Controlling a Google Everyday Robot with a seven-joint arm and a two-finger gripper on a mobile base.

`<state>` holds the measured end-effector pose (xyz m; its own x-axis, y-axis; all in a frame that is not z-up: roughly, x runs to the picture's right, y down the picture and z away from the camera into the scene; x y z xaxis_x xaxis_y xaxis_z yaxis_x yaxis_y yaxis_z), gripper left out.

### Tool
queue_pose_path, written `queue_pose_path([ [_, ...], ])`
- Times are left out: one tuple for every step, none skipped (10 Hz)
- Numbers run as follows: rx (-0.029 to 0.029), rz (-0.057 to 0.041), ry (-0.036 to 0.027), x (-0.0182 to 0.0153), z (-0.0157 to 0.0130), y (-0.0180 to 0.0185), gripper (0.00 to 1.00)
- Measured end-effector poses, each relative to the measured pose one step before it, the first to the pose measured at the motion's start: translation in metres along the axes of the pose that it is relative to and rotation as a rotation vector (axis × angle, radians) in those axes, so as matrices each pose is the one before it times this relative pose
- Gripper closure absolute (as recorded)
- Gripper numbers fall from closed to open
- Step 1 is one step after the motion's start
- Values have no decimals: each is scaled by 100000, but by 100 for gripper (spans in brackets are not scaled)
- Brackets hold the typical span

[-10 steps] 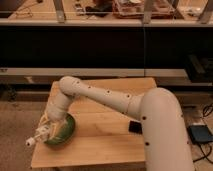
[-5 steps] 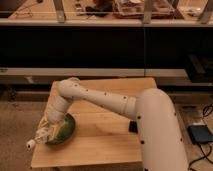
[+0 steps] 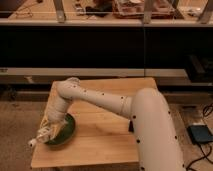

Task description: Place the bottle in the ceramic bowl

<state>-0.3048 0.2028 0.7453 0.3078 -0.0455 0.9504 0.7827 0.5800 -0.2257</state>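
At the surface's [image 3: 100, 145] left edge, the bottle [image 3: 41, 137] is being let go by the opening end effector [image 3: 49, 131], its long axis slanting cap-outward over the ceramic bowl's [image 3: 67, 134] left rim, bowl centre just rightward.

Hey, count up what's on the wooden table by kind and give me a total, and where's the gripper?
Bottles: 1, the bottle, over the bowl's left rim, cap end past it
Bowls: 1, the ceramic bowl, green, near the left front corner
Black objects: 1, by the arm
Total: 3 on the wooden table
The gripper is at the bottle, over the bowl.
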Motion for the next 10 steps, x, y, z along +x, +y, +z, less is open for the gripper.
queue_pose_path([
  [794,4,384,236,-181,-304,61],
  [1186,-220,1094,385,-330,-400,48],
  [1173,-197,1728,463,-368,-320,36],
  [873,-325,1600,327,-307,-190,28],
  [727,-75,1942,446,-270,-45,22],
  [386,275,324,147,-186,7,20],
  [-36,-31,-7,-21,25,-9,20],
  [-104,-116,-44,-73,68,-42,20],
  [-31,51,3,-14,20,-16,20],
  [30,65,24,39,-24,25,20],
])
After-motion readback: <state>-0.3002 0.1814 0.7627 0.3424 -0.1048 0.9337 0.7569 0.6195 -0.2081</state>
